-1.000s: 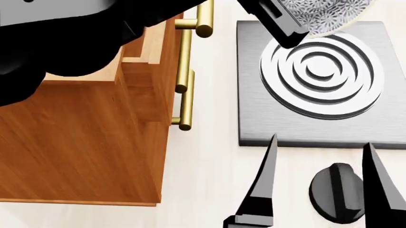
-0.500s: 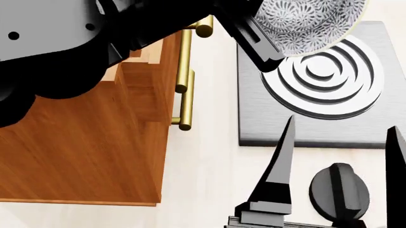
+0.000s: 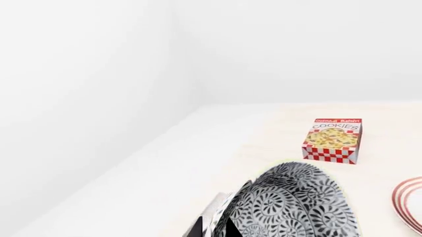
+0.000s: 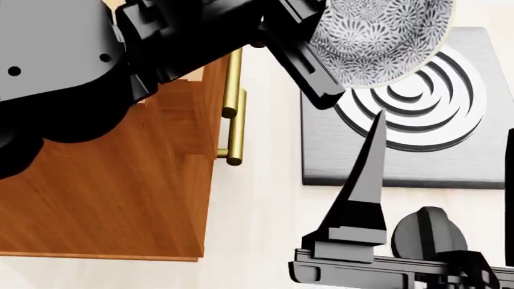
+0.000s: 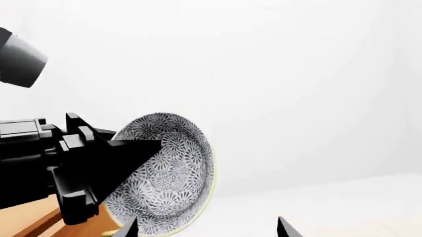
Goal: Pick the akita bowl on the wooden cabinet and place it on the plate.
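Observation:
The akita bowl point(image 4: 377, 33), white with a dense blue-grey pattern, hangs tilted in the air above the grey stove, right of the wooden cabinet point(image 4: 105, 198). My left gripper point(image 4: 319, 57) is shut on its rim. In the left wrist view the akita bowl point(image 3: 290, 207) fills the space beside the left gripper point(image 3: 218, 226), and the plate point(image 3: 410, 201) shows only its red-ringed edge. My right gripper point(image 4: 442, 126) stands open near the stove's front, holding nothing. The right wrist view shows the akita bowl point(image 5: 165, 173) ahead of the open right gripper point(image 5: 205, 228).
A grey stove point(image 4: 329, 156) with raised rings lies under the bowl, with a black knob point(image 4: 430, 241) in front of it. Brass bar handles point(image 4: 235, 120) stick out from the cabinet front. A cookies box point(image 3: 333, 140) stands on the pale surface beyond the bowl.
My left arm has brought the bowl further into the head view, over the stove. The right gripper has risen higher in that view.

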Motion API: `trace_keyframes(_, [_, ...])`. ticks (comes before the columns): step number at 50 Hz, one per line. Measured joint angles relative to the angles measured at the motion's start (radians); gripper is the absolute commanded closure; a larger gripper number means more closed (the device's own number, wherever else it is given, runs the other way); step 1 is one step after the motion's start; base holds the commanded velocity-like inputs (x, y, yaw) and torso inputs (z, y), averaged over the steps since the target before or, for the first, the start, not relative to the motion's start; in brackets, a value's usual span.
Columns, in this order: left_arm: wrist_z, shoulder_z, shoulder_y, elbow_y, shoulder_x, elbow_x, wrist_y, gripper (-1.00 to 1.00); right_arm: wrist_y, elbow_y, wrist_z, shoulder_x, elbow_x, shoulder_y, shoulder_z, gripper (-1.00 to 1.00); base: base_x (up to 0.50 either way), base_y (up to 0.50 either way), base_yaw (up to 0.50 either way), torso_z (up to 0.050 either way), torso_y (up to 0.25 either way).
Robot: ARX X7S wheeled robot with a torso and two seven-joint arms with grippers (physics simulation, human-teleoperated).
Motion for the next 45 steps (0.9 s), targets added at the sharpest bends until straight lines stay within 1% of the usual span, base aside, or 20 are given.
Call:
trace_keyframes(10, [0.005, -0.008, 0.021, 0.049, -0.029, -0.013, 0.013, 1.00, -0.004, 0.022, 0.027, 0.031, 0.046, 0.058, -0.022, -1.00, 0.00, 0.00, 0.00, 0.000, 0.001])
trace_keyframes(26, [0.016, -0.017, 0.052, 0.111, -0.076, -0.028, 0.027, 1.00, -0.006, 0.049, 0.047, 0.064, 0.096, 0.109, -0.014, -1.00, 0.00, 0.00, 0.00, 0.000, 0.000])
trace_keyframes(45, [0.016, -0.017, 0.075, 0.146, -0.098, -0.034, 0.031, 1.00, 0.049, 0.104, 0.040, 0.039, 0.146, 0.229, -0.055, -1.00, 0.00, 0.00, 0.00, 0.000, 0.001])
